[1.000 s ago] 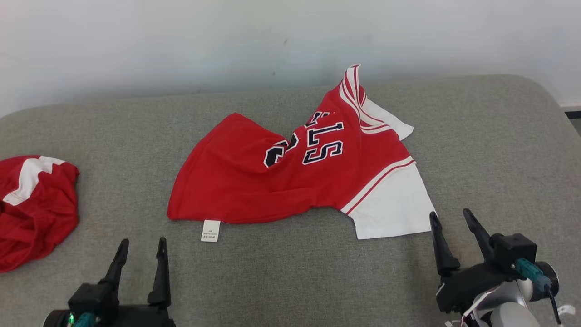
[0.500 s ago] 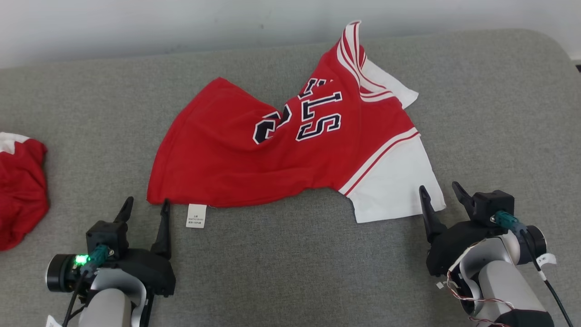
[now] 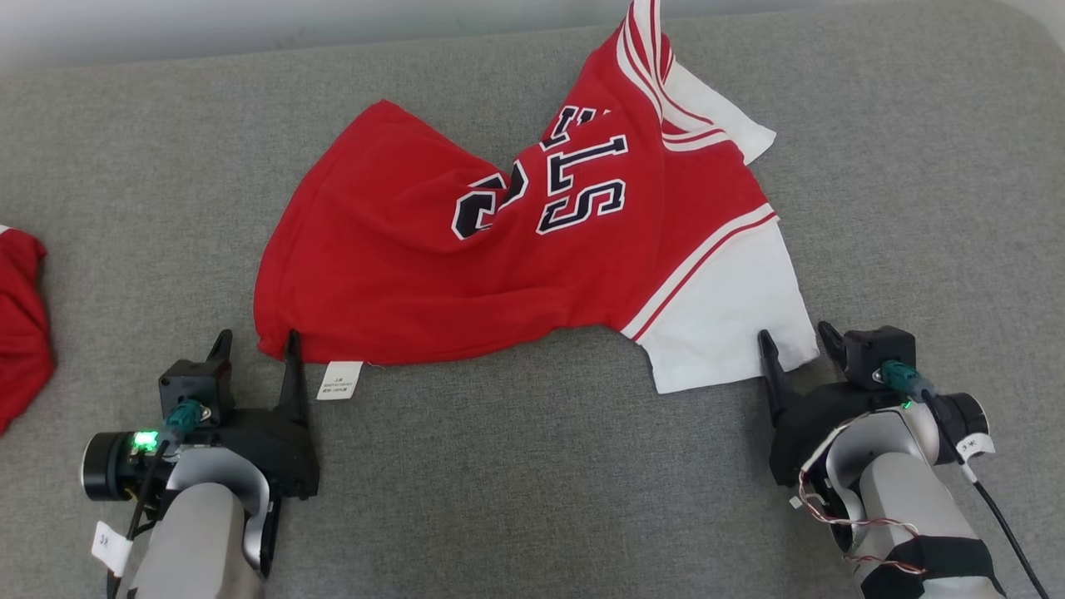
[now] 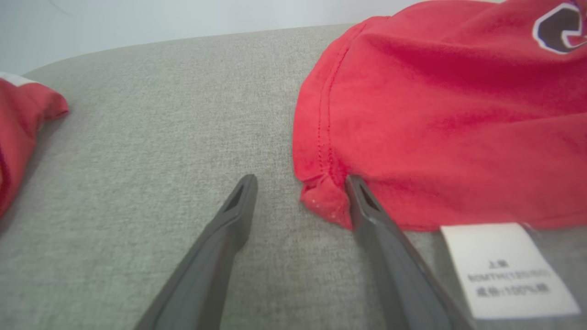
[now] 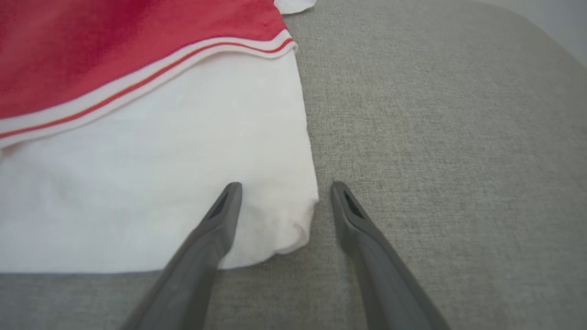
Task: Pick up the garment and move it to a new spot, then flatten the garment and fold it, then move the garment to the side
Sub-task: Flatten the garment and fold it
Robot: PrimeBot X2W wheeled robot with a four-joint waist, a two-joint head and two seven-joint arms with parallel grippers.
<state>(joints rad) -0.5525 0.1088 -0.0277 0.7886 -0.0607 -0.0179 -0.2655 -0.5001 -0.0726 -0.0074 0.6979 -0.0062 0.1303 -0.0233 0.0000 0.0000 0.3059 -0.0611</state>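
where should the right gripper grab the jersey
The free corner of the white sleeve, coming from the near edge. It lies thin and curled on the grey cushion, between the fingers of the open right gripper, so closing there should pinch it.

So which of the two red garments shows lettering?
The spread-out jersey in the middle, with dark letters and a white sleeve. The other red garment, bunched at the left edge, shows none.

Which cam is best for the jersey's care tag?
Left wrist view: the tag is close and large, print lines visible, lying just below the jersey's red hem. Head view has the tag small, print unreadable. Right wrist view faces the white sleeve.
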